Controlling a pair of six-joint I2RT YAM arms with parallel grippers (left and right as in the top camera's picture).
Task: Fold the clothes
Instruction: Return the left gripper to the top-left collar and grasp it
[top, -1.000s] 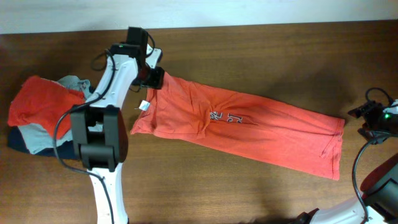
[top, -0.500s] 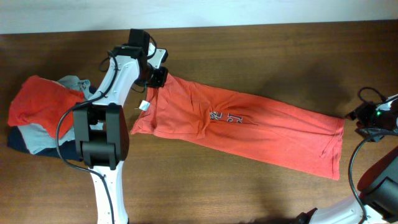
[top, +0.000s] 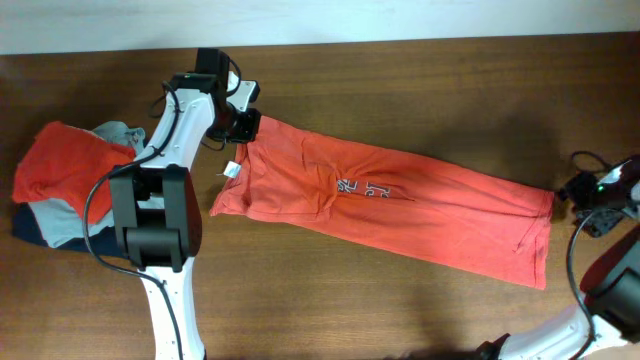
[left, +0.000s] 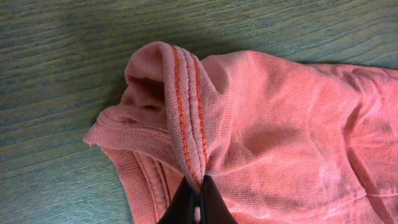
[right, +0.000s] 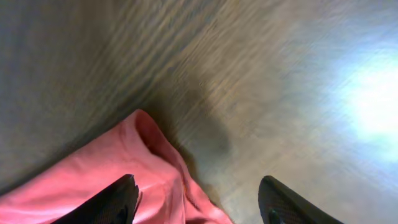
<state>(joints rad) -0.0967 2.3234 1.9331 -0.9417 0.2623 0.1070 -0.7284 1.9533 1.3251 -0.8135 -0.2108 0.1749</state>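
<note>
At the shirt's (top: 400, 200) collar end, your left tool (top: 245, 125) stays pinched on the shoulder seam. Your right tool (top: 590, 193) has crept toward the hem corner, jaws wide, gripping nothing. The shirt lies stretched across the desk (top: 450, 90); the fold probably waits on that second grip.

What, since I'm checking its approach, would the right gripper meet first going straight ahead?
Probably the orange-red T-shirt, its corner just ahead of the open right gripper; depth is unclear, so perhaps the table beside it.

Even light, right wrist view motion-blurred, bright glare on table (right: 367, 93), soft shadow beside T-shirt (left: 280, 137)
</note>
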